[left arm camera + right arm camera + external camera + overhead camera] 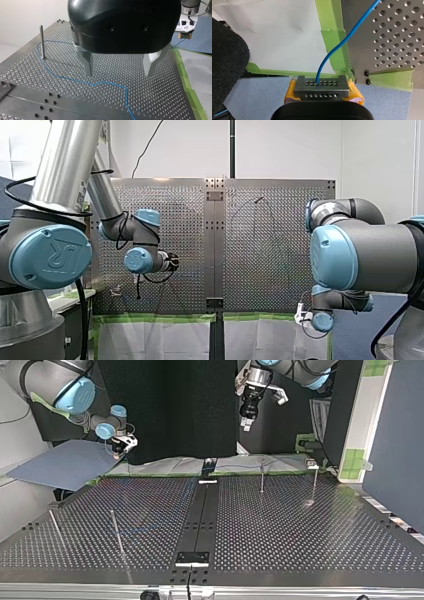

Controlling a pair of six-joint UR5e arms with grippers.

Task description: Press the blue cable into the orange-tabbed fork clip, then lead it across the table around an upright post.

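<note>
The blue cable [126,96] lies slack on the perforated table [300,535], the broad grey plate that both arms stand over. It wanders in loose waves across the holes.

My left arm [60,180] looms at the front view's left and my right arm [365,250] at its right. A blue-grey sheet [65,465] lies off the table's far corner at the top view's left.

My left gripper [118,74] is black and hangs above the table with nothing in it. Its two metal fingers [87,62] are spread wide, and the cable runs over the plate under them. My right gripper [322,87] hangs off the table, over the blue-grey sheet. A grey holed block sits between its yellow pads, which are drawn in close. The cable's end goes in at the block's middle and is gripped there.

In the left wrist view, beyond the fingers, a thin upright post [42,41] stands in the plate. The cable bends round its far side, though I cannot tell whether the two touch. Near my right gripper, the cable leaves the table's edge and crosses a strip of green tape [334,45] before reaching the pads.
</note>
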